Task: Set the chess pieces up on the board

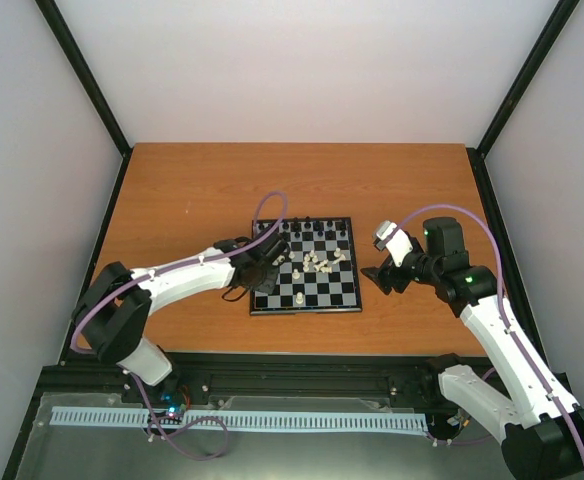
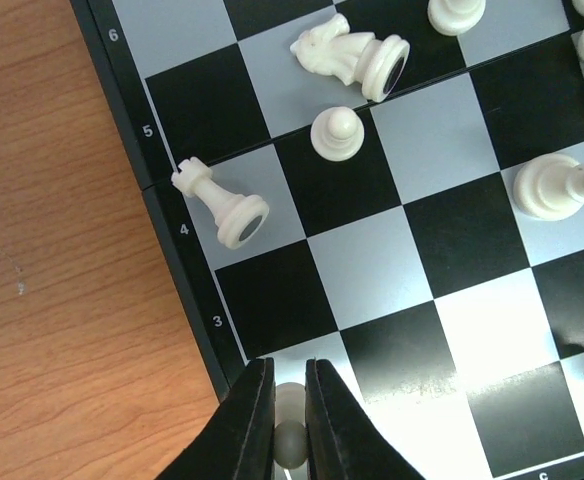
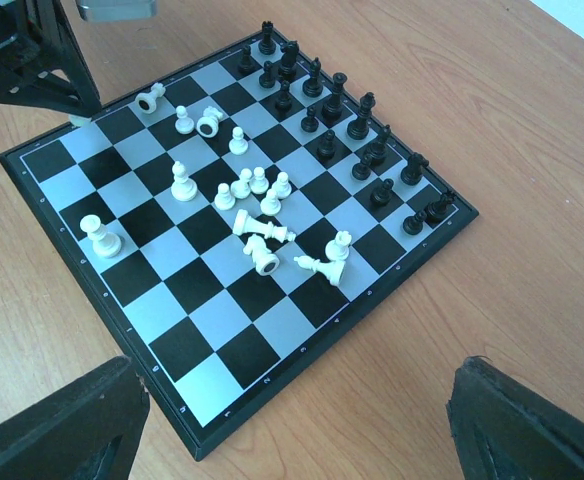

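The left gripper (image 2: 289, 366) jaws pinch a cream-white piece (image 2: 290, 400) at the board (image 2: 372, 270) rim, a tipped rook (image 2: 217, 200) just beyond pointing left; right gripper (image 1: 375, 277) jaws spread wide.

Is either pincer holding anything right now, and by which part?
The left pincer pinches a white chess piece across its sides, the exact part hidden. The right pincer is open, holding nothing.

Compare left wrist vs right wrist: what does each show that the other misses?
Left wrist only: the white piece pinched in the left gripper at the board's edge. Right wrist only: black pieces in two rows along one edge, and the right gripper open and empty. Both: the board, the toppled rook and knight.
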Robot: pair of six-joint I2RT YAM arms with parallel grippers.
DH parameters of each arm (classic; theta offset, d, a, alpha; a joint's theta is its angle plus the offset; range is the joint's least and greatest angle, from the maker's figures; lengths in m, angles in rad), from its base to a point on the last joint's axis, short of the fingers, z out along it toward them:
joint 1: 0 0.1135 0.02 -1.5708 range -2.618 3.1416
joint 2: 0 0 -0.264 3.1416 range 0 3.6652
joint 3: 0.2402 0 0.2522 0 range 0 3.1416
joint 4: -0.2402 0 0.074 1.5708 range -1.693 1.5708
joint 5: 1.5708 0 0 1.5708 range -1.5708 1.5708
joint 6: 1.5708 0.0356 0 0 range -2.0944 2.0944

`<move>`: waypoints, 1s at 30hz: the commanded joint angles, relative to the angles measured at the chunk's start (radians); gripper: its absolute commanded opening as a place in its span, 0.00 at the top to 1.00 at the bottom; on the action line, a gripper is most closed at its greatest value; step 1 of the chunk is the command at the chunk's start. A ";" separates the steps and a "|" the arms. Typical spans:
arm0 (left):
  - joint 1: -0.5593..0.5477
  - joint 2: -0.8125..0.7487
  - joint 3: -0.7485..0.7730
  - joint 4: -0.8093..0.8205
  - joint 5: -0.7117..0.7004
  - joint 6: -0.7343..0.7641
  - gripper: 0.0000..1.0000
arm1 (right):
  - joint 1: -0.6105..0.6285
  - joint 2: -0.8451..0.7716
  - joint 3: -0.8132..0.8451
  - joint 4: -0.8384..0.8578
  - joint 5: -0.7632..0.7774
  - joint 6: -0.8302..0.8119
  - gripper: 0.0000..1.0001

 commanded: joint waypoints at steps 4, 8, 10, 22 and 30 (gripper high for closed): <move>0.000 0.042 0.016 0.025 0.010 -0.012 0.92 | -0.005 0.001 -0.010 0.019 -0.012 -0.008 0.16; 0.000 0.057 0.017 0.025 0.024 -0.014 0.92 | -0.005 0.003 -0.010 0.016 -0.011 -0.009 0.16; 0.000 0.054 0.009 0.024 0.031 -0.018 0.92 | -0.006 0.003 -0.010 0.016 -0.012 -0.010 0.16; 0.000 0.078 -0.004 0.037 0.041 -0.017 0.91 | -0.005 0.003 -0.011 0.016 -0.011 -0.011 0.16; 0.001 0.058 -0.003 0.015 0.034 -0.019 0.75 | -0.005 0.004 -0.011 0.017 -0.012 -0.010 0.16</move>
